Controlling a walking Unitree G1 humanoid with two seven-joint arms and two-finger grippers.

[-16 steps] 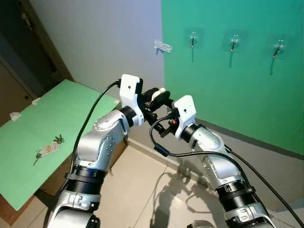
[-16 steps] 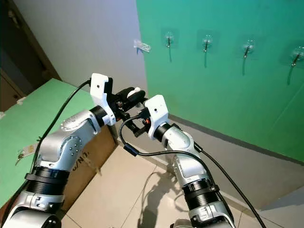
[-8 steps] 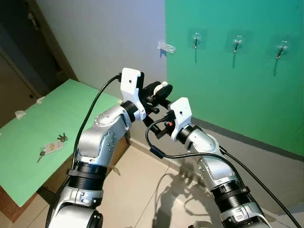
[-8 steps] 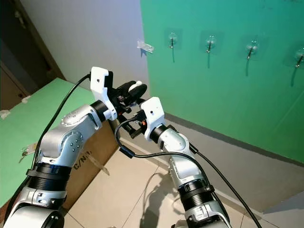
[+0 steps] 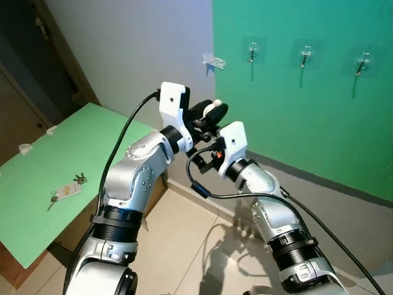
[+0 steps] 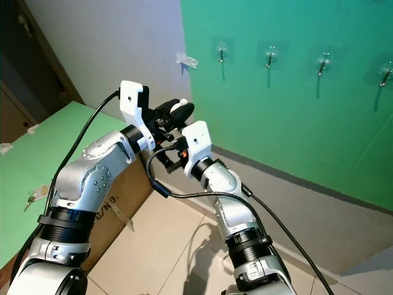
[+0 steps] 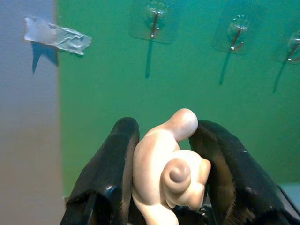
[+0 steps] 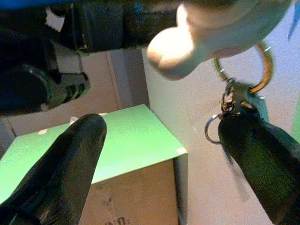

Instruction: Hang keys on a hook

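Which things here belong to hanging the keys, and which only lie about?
For the job:
- left gripper, shut on the keychain figure
- gold ring
- wall hooks
- right gripper, open

Lying about:
- tagged keys on green table
- tape scrap

Both arms were raised, bent at elbows, wrists converging at center. Left gripper (image 5: 212, 112) pointed fwd/up, fingers (image 7: 110, 173) clamped on a pale figurine keychain (image 7: 171, 164) (tight grip, both pads touching it). Right gripper (image 5: 210, 161) sat just below the left, fingers (image 8: 61, 168) spread wide apart, holding nothing.
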